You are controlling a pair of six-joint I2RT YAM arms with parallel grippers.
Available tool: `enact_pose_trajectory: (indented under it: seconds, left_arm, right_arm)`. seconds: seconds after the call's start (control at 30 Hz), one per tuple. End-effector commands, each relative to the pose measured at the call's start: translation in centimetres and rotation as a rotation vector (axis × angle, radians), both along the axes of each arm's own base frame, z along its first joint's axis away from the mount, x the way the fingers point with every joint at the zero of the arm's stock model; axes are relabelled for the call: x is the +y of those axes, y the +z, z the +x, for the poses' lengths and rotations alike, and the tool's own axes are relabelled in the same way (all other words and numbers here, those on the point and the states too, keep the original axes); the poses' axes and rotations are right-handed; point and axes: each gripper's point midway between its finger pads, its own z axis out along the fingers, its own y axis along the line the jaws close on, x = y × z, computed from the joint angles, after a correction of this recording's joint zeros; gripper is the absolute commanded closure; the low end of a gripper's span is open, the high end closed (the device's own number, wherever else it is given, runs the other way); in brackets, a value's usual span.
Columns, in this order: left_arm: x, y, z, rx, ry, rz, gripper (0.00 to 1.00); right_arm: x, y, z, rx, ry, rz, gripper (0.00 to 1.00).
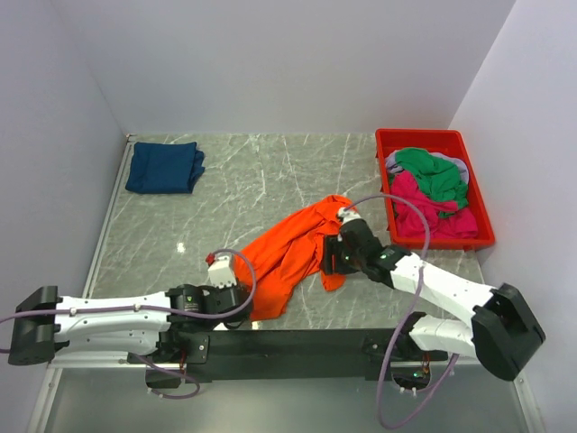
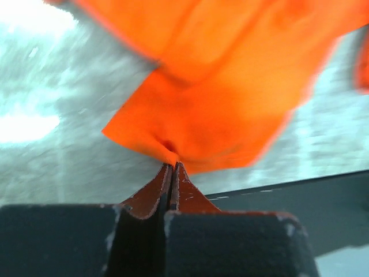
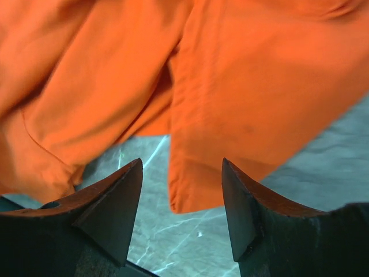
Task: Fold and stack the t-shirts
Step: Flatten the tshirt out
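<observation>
A bright orange t-shirt (image 1: 293,253) lies crumpled on the marble table (image 1: 234,180) between the two arms. My left gripper (image 2: 173,164) is shut on a pinched corner of the orange t-shirt (image 2: 219,109) at its near left end. My right gripper (image 3: 181,173) stands open at the shirt's right side, and a hanging edge of the orange t-shirt (image 3: 253,104) dips between its fingertips without being clamped. A folded navy t-shirt (image 1: 163,168) rests at the far left. Green (image 1: 431,170), pink (image 1: 433,212) and grey t-shirts lie piled in the red bin (image 1: 484,225).
The red bin stands against the right wall at the far right. A black base rail (image 1: 297,343) runs along the table's near edge between the arm bases. White walls close in the table on three sides.
</observation>
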Motion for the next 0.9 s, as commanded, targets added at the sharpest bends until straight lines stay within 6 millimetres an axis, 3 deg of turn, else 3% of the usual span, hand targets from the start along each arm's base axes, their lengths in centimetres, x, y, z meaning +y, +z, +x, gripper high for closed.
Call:
enact_pose_trajectory:
  seconds: [0.0,0.17,0.33,0.37,0.43,0.47,0.5,0.53,0.57,0.6,0.63,0.7,0.73,0.77,0.8,0.87]
  left_arm:
    - [-1.9,4.5,2.5,-0.134,0.018,-0.087,1.0]
    - [-2.9,5.5,4.2,-0.175,-0.015,-0.074,1.0]
    - [-2.1,6.7,7.5,-0.246,0.016,-0.05,0.99]
    - [-2.5,7.4,8.2,-0.26,0.012,-0.086,0.99]
    - [-1.0,9.1,10.8,-0.315,0.043,-0.087,0.99]
    - [-0.6,10.3,11.8,-0.343,0.055,-0.096,0.99]
    - [1.1,11.5,13.6,-0.388,0.085,-0.068,1.0]
    - [1.7,14.4,14.8,-0.449,0.115,-0.088,0.99]
    - [2.7,16.1,15.8,-0.486,0.141,-0.078,0.99]
    - [4.9,17.6,17.2,-0.524,0.181,-0.034,0.99]
    - [5.9,21.7,18.1,-0.599,0.218,-0.064,0.99]
    - [9.4,25.4,19.3,-0.685,0.304,-0.028,0.99]
    - [10.5,28.7,19.2,-0.748,0.331,-0.054,0.99]
    - [11.5,30.1,19.2,-0.777,0.353,-0.047,0.99]
    - [13.4,31.3,19.3,-0.801,0.403,-0.025,0.99]
    - [15.2,33.7,18.4,-0.846,0.45,-0.027,0.99]
  right_arm:
    - [1.6,-0.9,-0.5,0.008,0.02,-0.012,0.36]
    - [1.4,-3.4,-1.2,0.067,0.012,-0.144,0.37]
    - [0.9,-5.7,-2.0,0.119,0.005,-0.259,0.4]
    - [1.1,-5.9,-2.0,0.123,0.009,-0.259,0.49]
    - [1.4,-6.1,-1.8,0.131,0.009,-0.267,0.65]
    - [1.6,-5.8,-1.5,0.125,0.01,-0.267,0.93]
    - [2.1,-5.0,-0.8,0.104,0.006,-0.263,1.0]
    - [2.2,-4.4,-0.1,0.077,0.012,-0.275,1.0]
    - [2.2,-3.5,0.7,0.044,0.003,-0.288,1.0]
    - [2.2,-1.4,1.9,0.004,-0.002,-0.31,1.0]
    - [1.2,0.3,3.3,-0.058,-0.051,-0.361,1.0]
    - [0.1,4.3,5.1,-0.125,-0.106,-0.381,1.0]
    - [-0.7,7.1,5.8,-0.187,-0.127,-0.363,1.0]
    - [-1.7,9.0,6.5,-0.226,-0.163,-0.356,1.0]
    - [-3.5,12.2,7.0,-0.281,-0.218,-0.322,1.0]
    - [-6.1,14.7,7.4,-0.325,-0.288,-0.296,1.0]
